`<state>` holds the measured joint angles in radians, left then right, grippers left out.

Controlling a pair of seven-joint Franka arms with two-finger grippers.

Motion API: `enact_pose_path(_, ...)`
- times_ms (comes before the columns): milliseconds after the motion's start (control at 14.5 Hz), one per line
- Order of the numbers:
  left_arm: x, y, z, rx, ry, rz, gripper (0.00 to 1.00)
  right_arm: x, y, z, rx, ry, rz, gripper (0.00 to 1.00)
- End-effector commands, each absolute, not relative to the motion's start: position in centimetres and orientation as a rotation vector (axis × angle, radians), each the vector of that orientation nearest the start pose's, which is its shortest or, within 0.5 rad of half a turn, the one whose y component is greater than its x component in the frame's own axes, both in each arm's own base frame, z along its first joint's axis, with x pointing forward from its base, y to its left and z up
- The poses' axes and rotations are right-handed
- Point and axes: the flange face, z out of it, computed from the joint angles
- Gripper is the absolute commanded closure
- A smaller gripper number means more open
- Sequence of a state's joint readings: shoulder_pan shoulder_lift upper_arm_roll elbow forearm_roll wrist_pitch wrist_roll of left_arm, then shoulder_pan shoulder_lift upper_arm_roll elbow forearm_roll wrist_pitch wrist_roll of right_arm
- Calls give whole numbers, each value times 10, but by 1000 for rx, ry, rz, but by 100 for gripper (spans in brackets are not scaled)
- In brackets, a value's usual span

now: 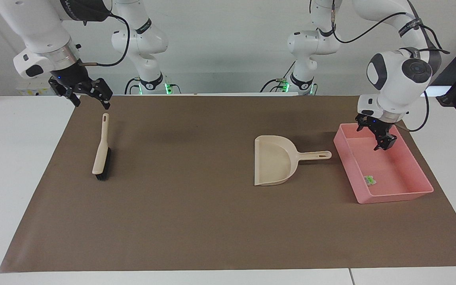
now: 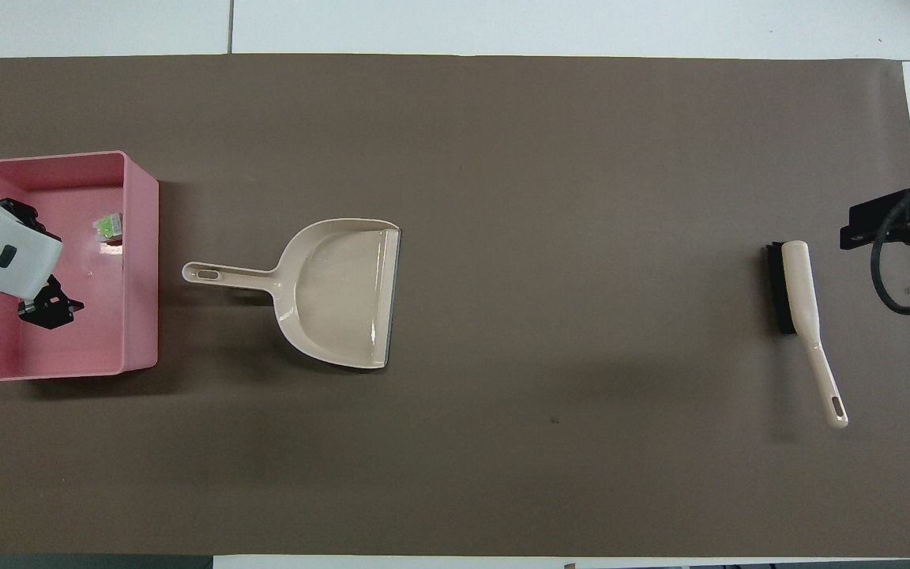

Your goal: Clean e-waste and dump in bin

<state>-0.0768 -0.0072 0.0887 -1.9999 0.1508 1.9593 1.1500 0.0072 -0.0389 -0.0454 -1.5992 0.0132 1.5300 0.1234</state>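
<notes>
- The overhead view only catches a sliver of the right claw (image 2: 901,225) at the frame edge; the facing view shows it whole, up in the air over the mat's corner near the brush handle's tip, fingers spread wide, holding nothing.
- The overhead view looks straight down into the pink bin (image 1: 410,158), where a white piece of e-waste (image 2: 109,227) with a green patch lies on the floor by the wall nearest the dustpan (image 1: 273,160).
- The left claw (image 1: 378,136) hangs over the middle of the bin's length, open wide and empty, with the e-waste farther from the robots, apart from it.
- The bin's long axis runs toward and away from the robots.
- The brush (image 1: 102,152) lies flat on the brown mat (image 1: 180,221) covering the tabletop, handle pointing toward the robots.
</notes>
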Motion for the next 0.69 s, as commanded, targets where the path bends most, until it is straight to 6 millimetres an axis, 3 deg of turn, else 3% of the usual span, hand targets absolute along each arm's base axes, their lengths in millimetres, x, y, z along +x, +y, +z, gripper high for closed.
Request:
enact_pose_path(0, 539, 12, 480, -2728, 1414, 125, 0, 534, -20, 628, -3100, 266, 55, 0)
enact_pose_path(415, 554, -17, 545, -3081, 532, 13, 0, 534, -18, 628, -3100, 261, 55, 0)
enact_pose_path(622, 557, -13, 575, -3105, 412, -27, 0, 534, -18, 628, -3100, 261, 55, 0)
